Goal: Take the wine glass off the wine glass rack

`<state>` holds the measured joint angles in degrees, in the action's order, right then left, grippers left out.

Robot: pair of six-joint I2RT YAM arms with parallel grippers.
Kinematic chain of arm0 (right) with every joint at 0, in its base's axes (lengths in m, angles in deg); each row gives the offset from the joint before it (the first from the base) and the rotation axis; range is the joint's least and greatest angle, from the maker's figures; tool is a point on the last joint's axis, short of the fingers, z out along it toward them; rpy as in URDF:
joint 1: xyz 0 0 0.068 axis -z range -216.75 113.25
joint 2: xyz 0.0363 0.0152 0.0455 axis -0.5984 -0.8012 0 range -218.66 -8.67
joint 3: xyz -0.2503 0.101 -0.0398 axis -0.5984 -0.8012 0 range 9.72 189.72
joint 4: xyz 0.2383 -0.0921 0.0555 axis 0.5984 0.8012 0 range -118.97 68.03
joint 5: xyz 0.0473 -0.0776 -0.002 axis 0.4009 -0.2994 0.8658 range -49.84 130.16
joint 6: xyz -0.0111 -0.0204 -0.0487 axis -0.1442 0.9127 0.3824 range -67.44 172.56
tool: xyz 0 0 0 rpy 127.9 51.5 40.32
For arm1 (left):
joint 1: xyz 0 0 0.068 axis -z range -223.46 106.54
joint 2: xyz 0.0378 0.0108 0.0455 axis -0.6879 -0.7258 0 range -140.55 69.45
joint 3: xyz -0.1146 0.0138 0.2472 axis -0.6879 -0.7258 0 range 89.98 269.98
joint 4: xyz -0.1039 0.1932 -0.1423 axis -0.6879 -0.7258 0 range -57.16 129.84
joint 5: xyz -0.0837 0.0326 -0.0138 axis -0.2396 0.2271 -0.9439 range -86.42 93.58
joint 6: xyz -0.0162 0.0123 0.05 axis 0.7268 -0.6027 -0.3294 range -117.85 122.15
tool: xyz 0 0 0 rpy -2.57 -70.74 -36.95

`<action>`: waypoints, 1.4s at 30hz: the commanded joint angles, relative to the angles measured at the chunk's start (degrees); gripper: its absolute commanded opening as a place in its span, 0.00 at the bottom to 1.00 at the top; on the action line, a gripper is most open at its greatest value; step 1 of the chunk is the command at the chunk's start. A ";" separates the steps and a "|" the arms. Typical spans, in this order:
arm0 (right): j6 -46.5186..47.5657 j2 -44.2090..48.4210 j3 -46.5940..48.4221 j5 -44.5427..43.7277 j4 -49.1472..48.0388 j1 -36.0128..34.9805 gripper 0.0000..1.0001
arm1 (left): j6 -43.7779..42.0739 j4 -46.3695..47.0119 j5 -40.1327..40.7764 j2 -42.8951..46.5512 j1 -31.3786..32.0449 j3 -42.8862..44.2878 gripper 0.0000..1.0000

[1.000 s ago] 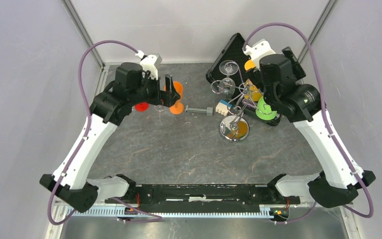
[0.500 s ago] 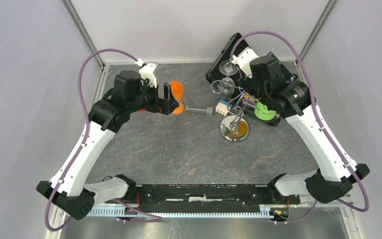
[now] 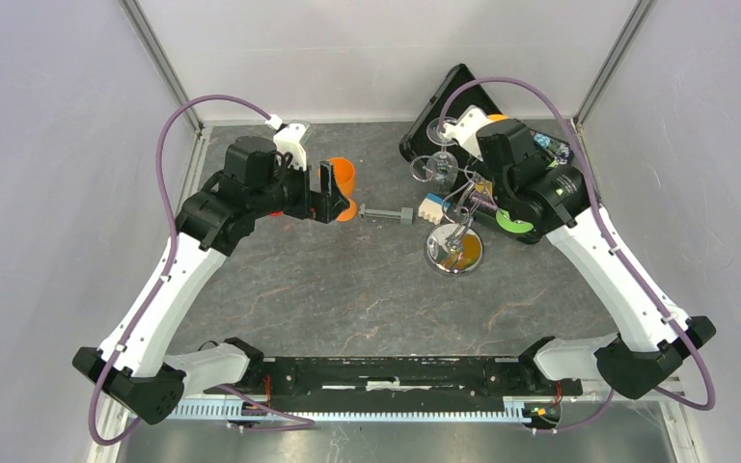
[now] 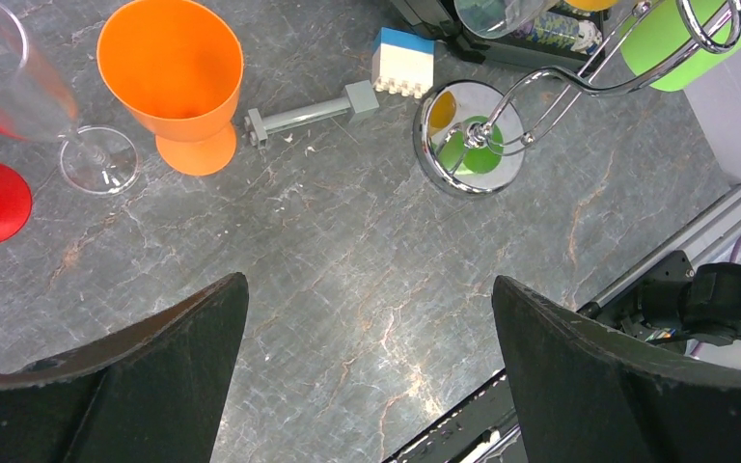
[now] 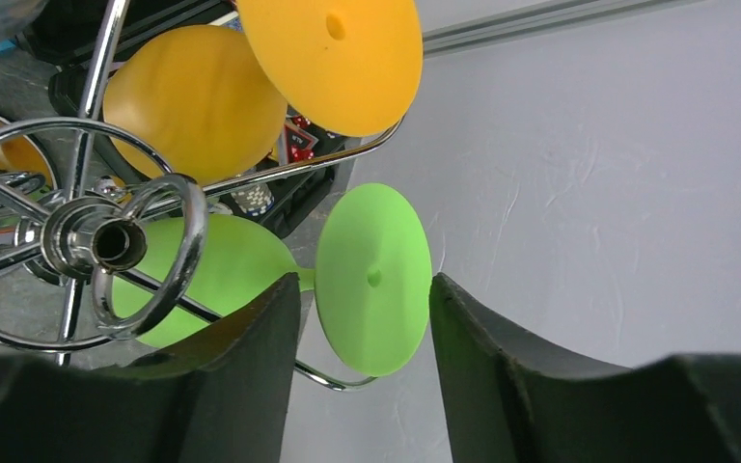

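Right arm at wine glass rack

no legible text, labels, numbers (any view)

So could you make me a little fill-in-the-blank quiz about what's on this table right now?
The right pincer straddles a glass foot coloured ___.
The left pincer is wide open and holds ___.
The goblet nearest the grey rod is ___.
The small block beside the wine glass rack is white with a ___ top.
Missing words: green, nothing, orange, blue.
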<state>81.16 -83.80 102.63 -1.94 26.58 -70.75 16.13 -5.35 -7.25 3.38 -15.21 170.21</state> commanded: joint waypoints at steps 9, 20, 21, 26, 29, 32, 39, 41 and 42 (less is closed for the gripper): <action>1.67 -0.02 -2.67 -7.17 0.04 -0.67 0.51 | 0.00 2.52 -0.94 0.08 -0.17 -0.24 1.00; 1.70 -0.05 -3.19 -14.30 0.70 -5.38 0.14 | 0.17 2.48 -0.90 -0.15 -0.14 -0.37 1.00; 1.80 -0.16 -2.87 -14.80 0.70 -5.77 0.12 | 0.17 2.47 -0.86 -0.18 -0.15 -0.46 1.00; 1.81 -0.41 -2.13 -16.20 0.96 -7.03 0.00 | 0.26 2.57 -0.87 -0.21 -0.14 -0.55 1.00; 1.94 -0.36 -2.11 -17.13 0.92 -7.39 0.00 | 0.21 2.56 -0.87 -0.33 -0.20 -0.60 1.00; 2.26 -0.20 -1.79 -18.96 0.83 -7.57 0.00 | 0.17 2.57 -0.86 -0.35 -0.13 -0.57 1.00; 2.34 0.17 -1.23 -24.12 1.99 -7.90 0.00 | 0.17 2.74 -0.99 -0.57 -0.19 -0.58 1.00; 1.84 0.26 -1.12 -23.66 2.79 -8.27 0.00 | 0.17 2.74 -1.04 -0.64 -0.19 -0.60 1.00; 1.38 0.28 -0.98 -23.06 3.28 -8.80 0.00 | 0.17 2.74 -1.04 -0.65 -0.20 -0.58 1.00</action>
<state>83.46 -83.91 99.02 -22.66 28.61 -78.42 16.13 -4.95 -7.25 2.84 -15.21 169.79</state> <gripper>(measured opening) 0.010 0.993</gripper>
